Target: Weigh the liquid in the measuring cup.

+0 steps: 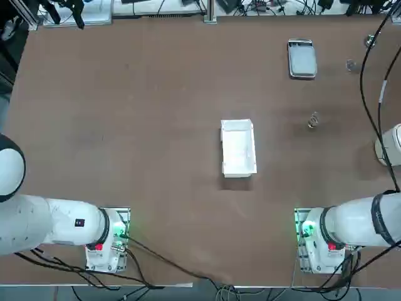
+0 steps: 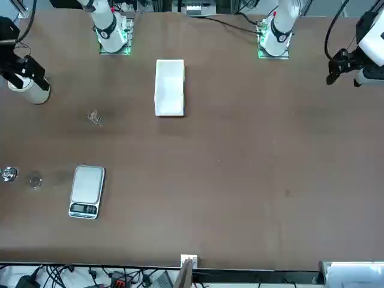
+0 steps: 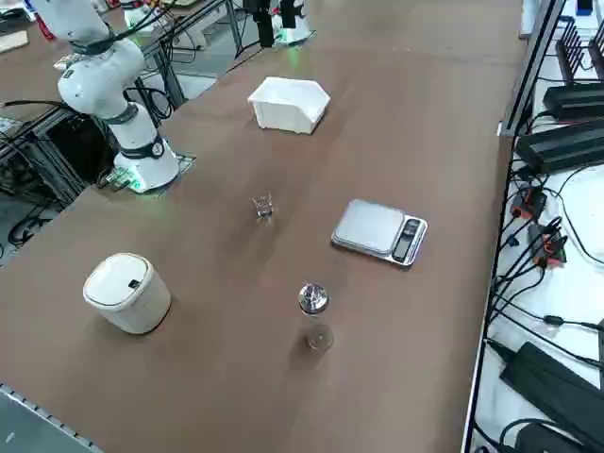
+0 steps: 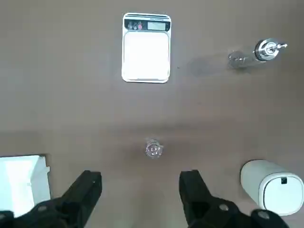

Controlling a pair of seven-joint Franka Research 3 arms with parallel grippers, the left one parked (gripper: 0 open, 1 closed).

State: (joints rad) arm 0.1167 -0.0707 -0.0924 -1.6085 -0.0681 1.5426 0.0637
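Measuring cup [image 4: 154,148], white tray [image 1: 238,149], lidded canister [image 3: 127,293]

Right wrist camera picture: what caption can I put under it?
Open right gripper above the brown table, facing measuring cup and scale.

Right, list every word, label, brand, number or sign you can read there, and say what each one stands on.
No text can be read for certain.
Scale: small marks around the buttons on its panel, too small to read; no digits can be made out on its display.
White bin: a small dark patch on the lid, with no readable lettering.
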